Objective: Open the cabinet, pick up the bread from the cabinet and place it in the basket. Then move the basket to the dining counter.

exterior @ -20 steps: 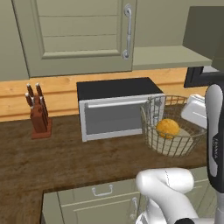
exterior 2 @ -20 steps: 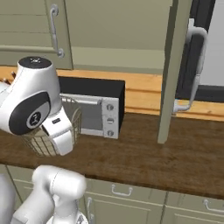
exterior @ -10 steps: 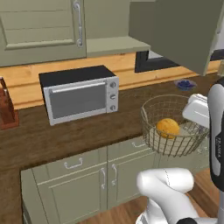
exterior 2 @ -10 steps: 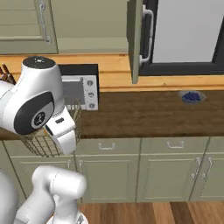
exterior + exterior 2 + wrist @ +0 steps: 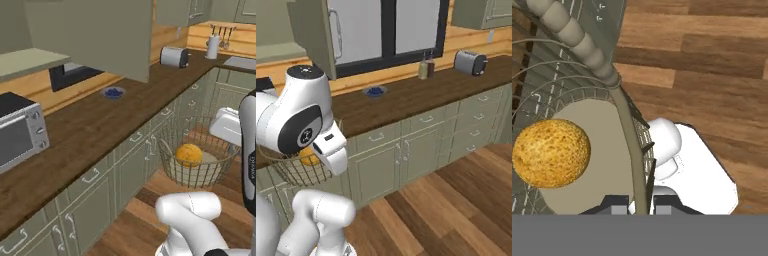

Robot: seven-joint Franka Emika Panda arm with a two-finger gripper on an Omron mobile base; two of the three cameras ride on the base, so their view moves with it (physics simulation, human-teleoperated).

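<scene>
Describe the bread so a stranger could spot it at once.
Find the wire basket hanging in the air off the dark wood counter, above the floor. The bread lies on its pale disc bottom: a small round golden-orange bun, the basket's one item.

The basket (image 5: 298,167) is largely hidden behind the robot's white arm in the right base view, the bread (image 5: 310,159) showing there as an orange sliver. In the hand view the basket's (image 5: 577,42) rim runs off the top and left edges, and the claw (image 5: 641,206) shows just its tips. The toaster oven (image 5: 17,131) is cut by the left edge. A small blue item (image 5: 113,92) near the worktop's (image 5: 95,125) back edge is too small to identify.
</scene>
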